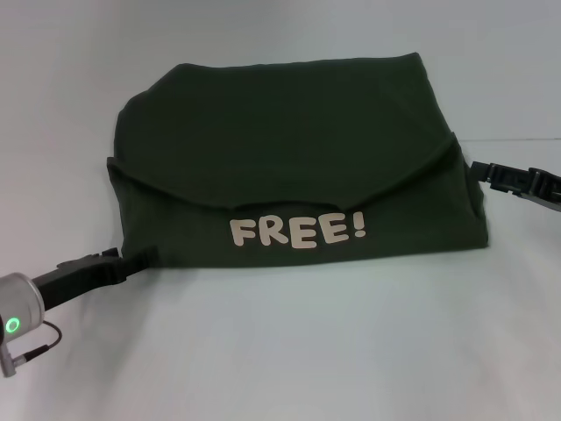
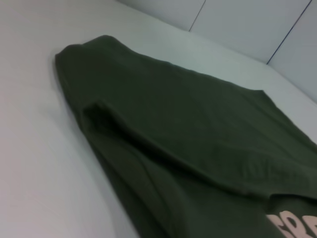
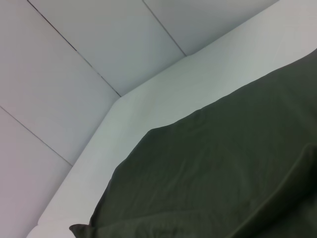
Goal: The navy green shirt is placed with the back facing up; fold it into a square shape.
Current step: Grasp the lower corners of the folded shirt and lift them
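Left gripper (image 1: pixel 140 260) nearest me, at the shirt's near left corner.

From my seat, I read both arms as posted at opposite edges for a fold: the black left gripper touches the near left corner, the black right gripper (image 1: pixel 478 170) hovers by the right edge. The left's jaws stand open; I cannot tell how the right's stand. The dark olive-green soft matte shirt (image 1: pixel 289 158) lies mid-table on the white tabletop (image 1: pixel 280 351), already folded into a rough rectangle, cream "FREE!" lettering (image 1: pixel 298 230) showing below a curved overlapping flap.
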`<state>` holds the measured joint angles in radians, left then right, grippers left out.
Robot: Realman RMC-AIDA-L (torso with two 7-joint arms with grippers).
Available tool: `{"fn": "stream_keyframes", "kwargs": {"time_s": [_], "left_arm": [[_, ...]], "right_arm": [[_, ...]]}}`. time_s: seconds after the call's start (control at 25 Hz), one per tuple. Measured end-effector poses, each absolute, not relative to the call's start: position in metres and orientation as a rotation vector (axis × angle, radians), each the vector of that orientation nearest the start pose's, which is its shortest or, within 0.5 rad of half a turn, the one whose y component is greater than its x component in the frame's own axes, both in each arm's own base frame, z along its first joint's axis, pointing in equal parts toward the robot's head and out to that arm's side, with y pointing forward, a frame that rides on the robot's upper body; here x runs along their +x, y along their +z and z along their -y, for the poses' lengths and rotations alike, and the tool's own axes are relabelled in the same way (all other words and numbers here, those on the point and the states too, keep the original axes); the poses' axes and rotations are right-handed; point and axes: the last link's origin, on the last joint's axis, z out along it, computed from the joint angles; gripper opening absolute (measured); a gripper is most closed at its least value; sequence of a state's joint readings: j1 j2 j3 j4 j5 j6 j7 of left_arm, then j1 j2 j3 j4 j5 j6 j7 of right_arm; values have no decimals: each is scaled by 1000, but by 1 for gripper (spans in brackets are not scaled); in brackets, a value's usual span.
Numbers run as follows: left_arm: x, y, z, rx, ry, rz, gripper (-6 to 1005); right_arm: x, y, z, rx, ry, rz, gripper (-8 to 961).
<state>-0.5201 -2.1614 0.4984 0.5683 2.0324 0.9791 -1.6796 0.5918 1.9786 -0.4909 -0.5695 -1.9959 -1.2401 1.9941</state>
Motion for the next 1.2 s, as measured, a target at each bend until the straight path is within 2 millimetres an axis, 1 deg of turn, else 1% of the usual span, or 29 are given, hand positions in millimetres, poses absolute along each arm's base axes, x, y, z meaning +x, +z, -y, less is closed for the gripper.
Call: {"fn": "stream_keyframes", "kwargs": {"time_s": [0.24,0.72,0.88,1.0,1.2], "left_arm": [[-333,-17,-360,-1998,-571,1297,814],[-329,-23,-359,-2055,-543,1278,813],[-330,-22,-359,-2047,-540,1275,813],[-330,-20,-360,-2039,-539,1273,716],[-332,-19,-361,-2030,-528,1269,466]], "right_arm": [[305,61,-389,-2044,831,-1443,706],[305,61,-389,-2039,835,-1445,705],[305,60,-389,-2040,836,-1446,704],[305,60,-389,-2039,836,-1446,704],[307,60,-387,-2037,834,-1450,703]]}}
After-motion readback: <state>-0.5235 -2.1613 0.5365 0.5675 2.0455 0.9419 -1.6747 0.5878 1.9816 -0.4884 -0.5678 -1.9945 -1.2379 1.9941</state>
